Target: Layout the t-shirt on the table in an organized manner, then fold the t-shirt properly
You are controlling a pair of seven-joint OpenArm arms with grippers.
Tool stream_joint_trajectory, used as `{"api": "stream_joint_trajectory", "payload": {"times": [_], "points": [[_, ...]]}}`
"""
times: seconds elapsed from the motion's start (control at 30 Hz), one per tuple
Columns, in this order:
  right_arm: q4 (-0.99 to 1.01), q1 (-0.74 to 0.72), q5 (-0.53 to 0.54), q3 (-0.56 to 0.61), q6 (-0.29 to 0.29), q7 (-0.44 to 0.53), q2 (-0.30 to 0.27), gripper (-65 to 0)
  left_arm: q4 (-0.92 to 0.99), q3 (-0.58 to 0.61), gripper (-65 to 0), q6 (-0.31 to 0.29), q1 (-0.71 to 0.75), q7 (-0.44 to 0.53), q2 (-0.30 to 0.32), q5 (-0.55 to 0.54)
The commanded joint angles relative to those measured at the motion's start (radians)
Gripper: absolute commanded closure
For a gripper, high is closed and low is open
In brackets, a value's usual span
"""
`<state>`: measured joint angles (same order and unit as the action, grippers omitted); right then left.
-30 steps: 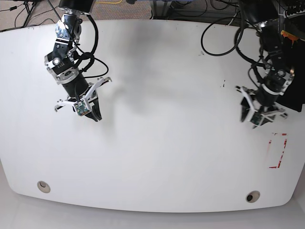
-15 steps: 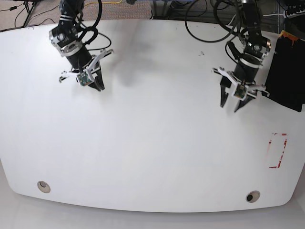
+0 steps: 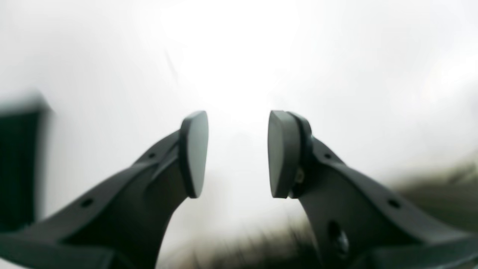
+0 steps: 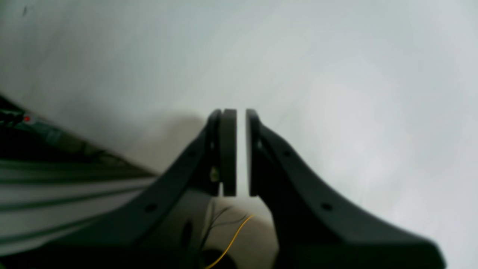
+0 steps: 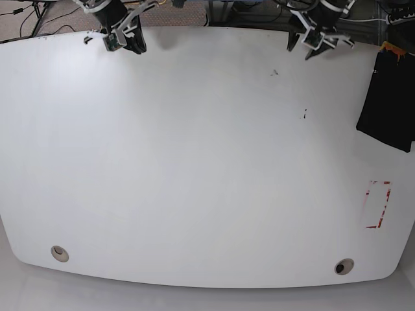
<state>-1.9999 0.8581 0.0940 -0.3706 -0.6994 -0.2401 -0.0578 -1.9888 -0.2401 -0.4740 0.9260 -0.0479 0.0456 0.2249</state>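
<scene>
The white table [image 5: 194, 162] bears a black t-shirt [image 5: 390, 100] at its edge.

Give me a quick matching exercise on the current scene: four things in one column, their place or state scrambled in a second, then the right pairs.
Things:
1. t-shirt
2. left gripper
3. right gripper
4. red tape rectangle

Places or states:
A. jaws nearly together, at the table's far edge, base view's left
B. marked on the tabletop below the black cloth
C. folded at the base view's right edge, held by nothing
D. jaws apart with nothing between them

Pairs: 1-C, 2-D, 3-A, 4-B
</scene>
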Motion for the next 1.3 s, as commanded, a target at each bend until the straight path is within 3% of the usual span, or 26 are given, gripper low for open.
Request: {"api": "stream_joint_trajectory", "payload": {"times": [0.0,0.3,0.5,0.93,1.27], "points": [[-0.019,0.065,0.048,-0.024,0.001,0.028,-0.006,-4.3,-0.019,-0.020,-23.9,0.011,0.083,0.027,0.006,-0.011],[-0.011,0.272,0.120,-0.020,0.001,0.026,0.008,-4.3,0.029,-0.021,-23.9,0.011,0.359,0.027,0.030,-0.203],[0.097,0.307,0.071,0.034,0.001,0.029,0.051,-4.3,0.207,0.012,-23.9,0.011,0.370,0.027,0.084,-0.255],[0.572,0.111,-0.110,0.111,0.001,0.141,0.051,-4.3,0.744,0.124,-23.9,0.014,0.006,0.030,0.125,-0.247],[0.905,-0.084,-0.119,0.120,0.074,0.187,0.014,-4.3,1.138,0.149,-23.9,0.016,-0.261,0.030,0.116,-0.249]]}}
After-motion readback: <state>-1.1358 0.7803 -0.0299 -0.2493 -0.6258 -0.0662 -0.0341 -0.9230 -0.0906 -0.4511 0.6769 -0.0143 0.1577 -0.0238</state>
